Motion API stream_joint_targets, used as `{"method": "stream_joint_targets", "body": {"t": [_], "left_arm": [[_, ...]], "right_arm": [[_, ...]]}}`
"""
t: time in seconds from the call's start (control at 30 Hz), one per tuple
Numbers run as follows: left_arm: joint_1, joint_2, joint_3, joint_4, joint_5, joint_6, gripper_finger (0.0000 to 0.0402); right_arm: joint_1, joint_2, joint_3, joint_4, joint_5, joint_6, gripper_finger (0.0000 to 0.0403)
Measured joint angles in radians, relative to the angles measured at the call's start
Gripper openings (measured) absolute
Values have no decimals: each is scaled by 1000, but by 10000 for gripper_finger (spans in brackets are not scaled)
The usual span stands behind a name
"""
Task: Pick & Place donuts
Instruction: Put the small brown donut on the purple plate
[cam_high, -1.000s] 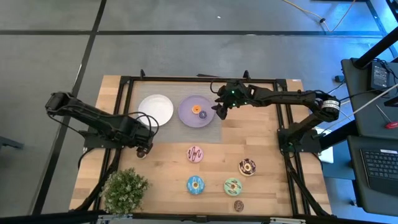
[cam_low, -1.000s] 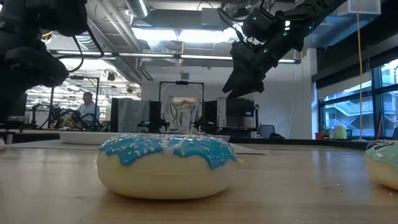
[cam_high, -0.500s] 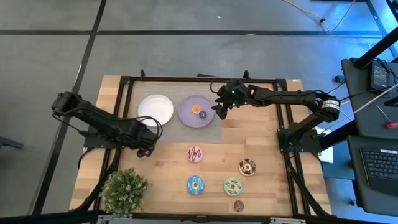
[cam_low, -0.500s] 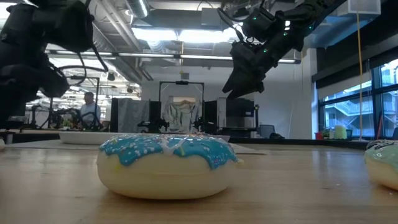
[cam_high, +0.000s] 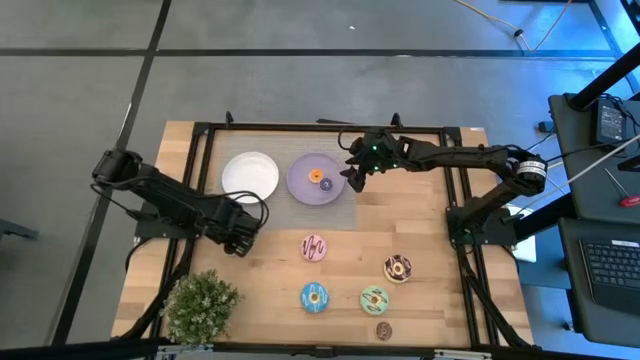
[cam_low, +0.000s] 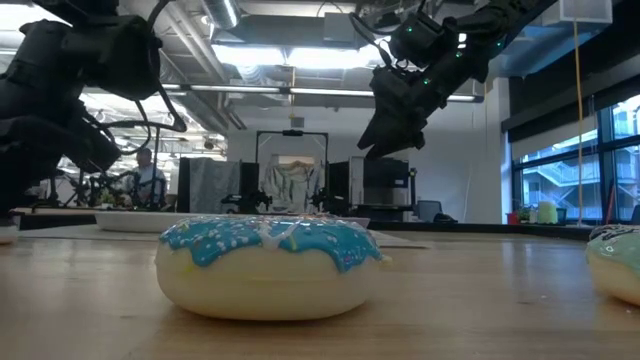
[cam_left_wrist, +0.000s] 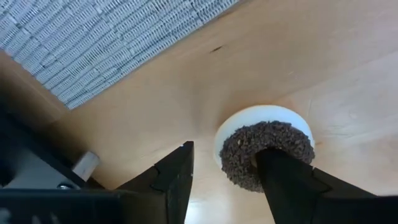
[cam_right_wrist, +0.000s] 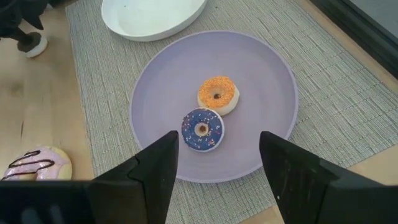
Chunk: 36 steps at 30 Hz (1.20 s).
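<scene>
Wooden table (cam_high: 270, 270), listed from our left. Potted plant (cam_high: 200, 305) at the near left corner. Left gripper (cam_left_wrist: 224, 180) sits low on the wood just off the woven mat (cam_left_wrist: 93, 43); its jaws straddle a dark-brown mini donut (cam_left_wrist: 266, 152) lying flat, hole upward, one finger (cam_left_wrist: 283, 180) through the hole, not yet clamped. White plate (cam_high: 250, 175), bare. Lilac plate (cam_right_wrist: 267, 93) carrying the orange mini (cam_right_wrist: 217, 95) and purple mini (cam_right_wrist: 202, 130), touching, both flat. Right gripper (cam_right_wrist: 217, 165) hangs above that plate, fingers spread, holding nothing. Pink donut (cam_high: 314, 247), blue donut (cam_high: 314, 296), green donut (cam_high: 375, 298) and chocolate donut (cam_high: 398, 267) lie flat, apart; rings show no long axis.
</scene>
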Motion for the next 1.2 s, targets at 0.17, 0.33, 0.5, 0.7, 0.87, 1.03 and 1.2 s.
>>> {"method": "stream_joint_targets", "body": {"t": [0.17,0.33,0.5,0.7,0.87,1.03,1.2], "left_arm": [[0,12,0,18,0,0,144],[0,12,0,23,0,0,117],[0,12,0,24,-1,0,88],[0,-4,0,25,-8,0,69],[2,-62,20,26,-35,-1,66],[37,-136,87,39,-161,6,65],[152,-168,142,206,-300,175,65]], "right_arm": [[0,0,0,0,0,0,226],[0,0,0,0,0,-2,226],[0,0,0,0,0,-3,226],[0,0,0,0,-1,-3,226],[0,0,0,0,-1,-3,226],[0,0,0,1,-1,-3,226],[0,0,0,29,-1,3,226]]}}
